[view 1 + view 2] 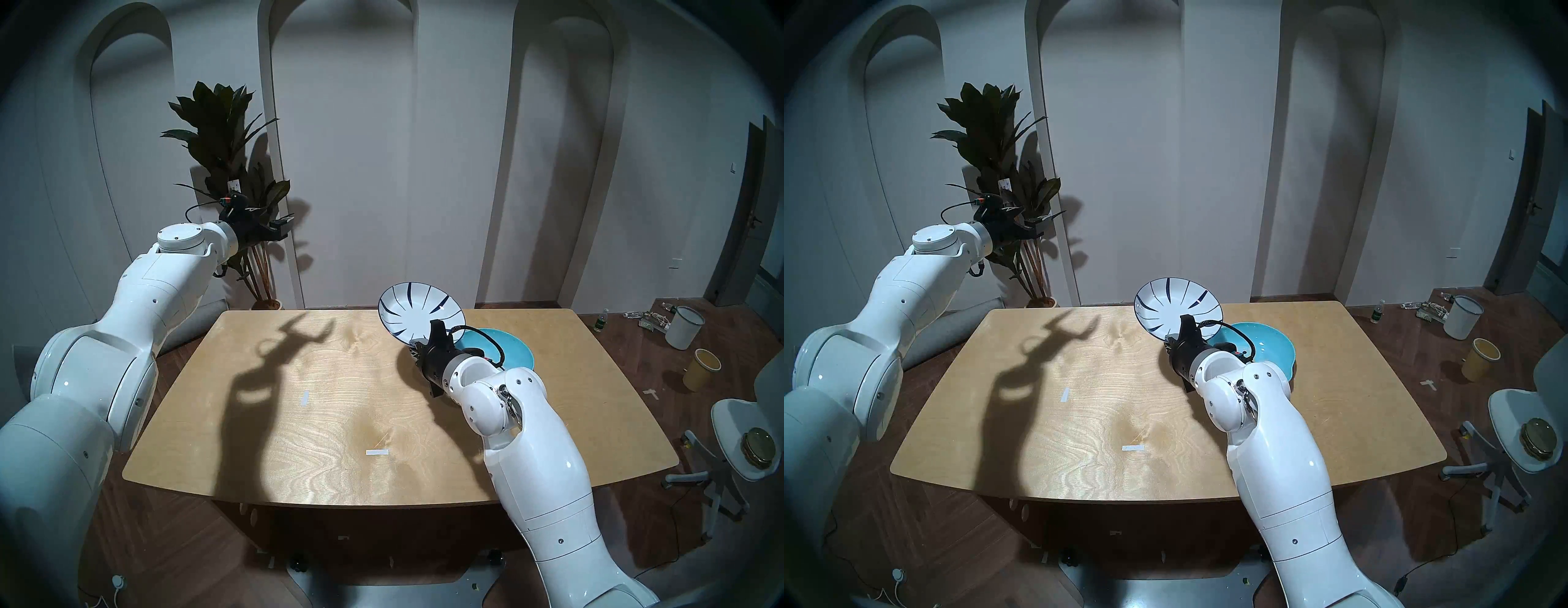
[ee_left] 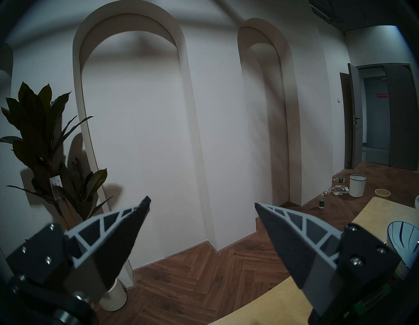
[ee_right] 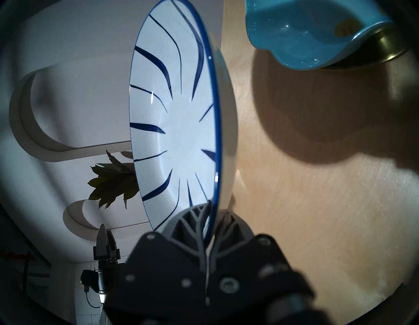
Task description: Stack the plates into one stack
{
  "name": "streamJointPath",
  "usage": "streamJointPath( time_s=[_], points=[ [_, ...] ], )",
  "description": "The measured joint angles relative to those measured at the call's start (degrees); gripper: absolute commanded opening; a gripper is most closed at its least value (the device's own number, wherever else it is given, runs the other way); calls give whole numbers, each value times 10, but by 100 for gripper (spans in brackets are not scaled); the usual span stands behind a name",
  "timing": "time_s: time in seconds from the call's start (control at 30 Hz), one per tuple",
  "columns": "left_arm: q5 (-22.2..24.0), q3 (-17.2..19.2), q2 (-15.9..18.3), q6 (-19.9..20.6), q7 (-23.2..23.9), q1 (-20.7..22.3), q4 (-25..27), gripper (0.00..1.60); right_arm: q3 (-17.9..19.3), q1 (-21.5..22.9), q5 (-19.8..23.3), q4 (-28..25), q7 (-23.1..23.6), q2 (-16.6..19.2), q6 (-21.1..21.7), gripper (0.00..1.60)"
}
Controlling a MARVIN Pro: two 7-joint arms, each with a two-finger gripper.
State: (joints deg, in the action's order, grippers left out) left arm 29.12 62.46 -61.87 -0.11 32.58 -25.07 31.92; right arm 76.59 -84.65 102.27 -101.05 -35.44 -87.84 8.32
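1. I see the striped plate (image 1: 418,312) tilted and held clear of the desk (image 1: 322,424) near its far edge; my right pincer (image 3: 209,217) is clamped on the plate's near rim.
2. The turquoise plate (image 1: 511,349) lies on the desk just right of the striped one. In the right wrist view it sits on the gold plate (image 3: 385,51), whose rim shows beneath it.
3. My left pincer (image 2: 201,204) is spread wide with nothing between its fingers; it points level at the wall above the desk's far left corner, in front of the plant (image 1: 225,140).
4. Off the desk to the right I note a yellow cup (image 1: 702,368) and a white bin (image 1: 684,327) on the floor.
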Motion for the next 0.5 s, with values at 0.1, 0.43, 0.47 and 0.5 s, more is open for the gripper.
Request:
streamJointPath(
  time_s=[0.1,0.43,0.47,0.5],
  points=[
    [0,0,0,0,0,0,0,160,0,-7,-2,-11,-6,0,-9,0],
    [0,0,0,0,0,0,0,160,8,-32,-11,-32,-20,-1,-35,0],
    [0,0,0,0,0,0,0,160,9,-33,-11,-33,-21,-1,-36,0],
    [0,0,0,0,0,0,0,160,10,-34,-11,-35,-22,-1,-38,0]
  ],
)
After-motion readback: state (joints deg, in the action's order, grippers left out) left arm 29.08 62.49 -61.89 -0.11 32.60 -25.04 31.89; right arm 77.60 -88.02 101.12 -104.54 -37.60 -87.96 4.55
